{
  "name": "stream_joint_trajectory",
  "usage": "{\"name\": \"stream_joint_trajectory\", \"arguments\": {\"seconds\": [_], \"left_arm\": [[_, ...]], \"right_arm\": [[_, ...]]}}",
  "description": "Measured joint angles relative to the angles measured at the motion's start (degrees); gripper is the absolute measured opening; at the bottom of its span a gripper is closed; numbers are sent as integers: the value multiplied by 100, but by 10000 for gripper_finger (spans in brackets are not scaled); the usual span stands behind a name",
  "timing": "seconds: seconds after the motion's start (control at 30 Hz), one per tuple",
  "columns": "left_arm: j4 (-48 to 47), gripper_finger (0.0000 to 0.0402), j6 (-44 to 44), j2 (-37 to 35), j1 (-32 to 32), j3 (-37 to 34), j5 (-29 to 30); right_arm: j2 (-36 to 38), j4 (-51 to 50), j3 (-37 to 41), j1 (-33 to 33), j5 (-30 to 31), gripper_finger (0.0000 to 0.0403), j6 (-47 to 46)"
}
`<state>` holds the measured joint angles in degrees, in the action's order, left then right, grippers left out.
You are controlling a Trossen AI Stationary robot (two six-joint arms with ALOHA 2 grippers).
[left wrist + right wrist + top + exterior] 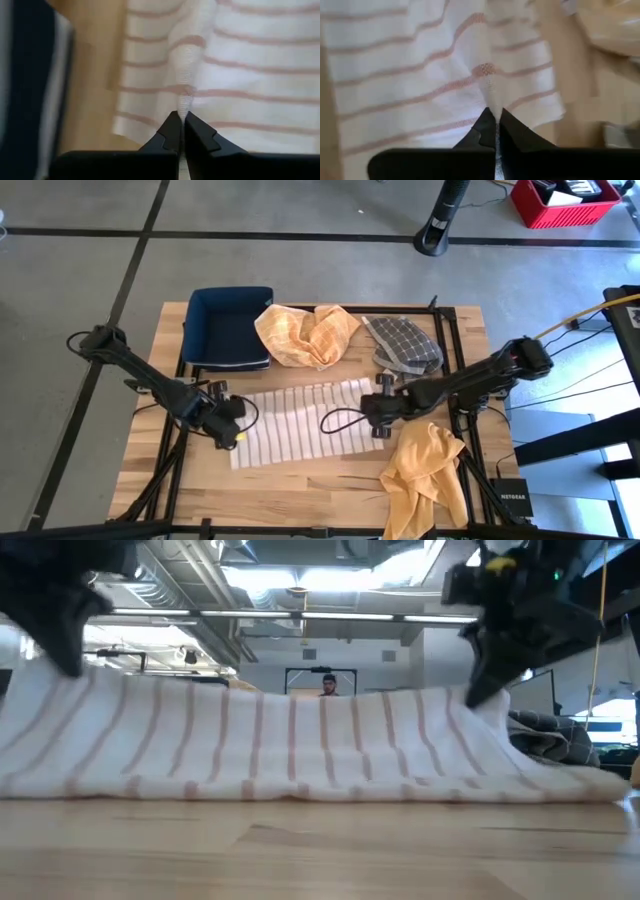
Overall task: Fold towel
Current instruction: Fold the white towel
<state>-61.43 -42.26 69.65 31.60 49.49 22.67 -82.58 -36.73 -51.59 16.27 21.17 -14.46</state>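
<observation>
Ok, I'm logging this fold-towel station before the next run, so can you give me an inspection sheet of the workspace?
Surface: wooden table, bare along the near edge.
Job's things: striped towel partly lifted mid-table.
Clutter: blue bin, orange cloth, grey checked cloth, yellow cloth hanging off the edge.
Grippers: left gripper shut on the towel's left end; right gripper shut on its right end.
Cables: black loop on the right gripper.
Surroundings: red crate on the floor; a person far behind.
</observation>
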Motion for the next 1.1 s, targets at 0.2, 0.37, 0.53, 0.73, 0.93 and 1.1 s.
{"name": "stream_joint_trajectory", "arguments": {"seconds": [0.2,0.37,0.53,0.73,0.93,1.1], "left_arm": [[-985,0,-197,-276,-31,499,735],[-1458,0,-501,-519,-31,549,817],[-1596,0,-471,-603,-31,529,1190],[-1608,0,177,-679,-212,529,1737],[-1599,0,679,-847,-688,626,1640],[-929,0,539,-790,-111,563,1876]], "right_arm": [[448,-234,-260,-17,747,2,-61],[484,-515,-504,-17,936,2,48],[484,-458,-519,-17,959,2,119],[534,-369,-525,-237,1077,2,439],[550,-456,-742,-898,1021,2,873],[561,-478,-880,-163,1944,1,901]]}}
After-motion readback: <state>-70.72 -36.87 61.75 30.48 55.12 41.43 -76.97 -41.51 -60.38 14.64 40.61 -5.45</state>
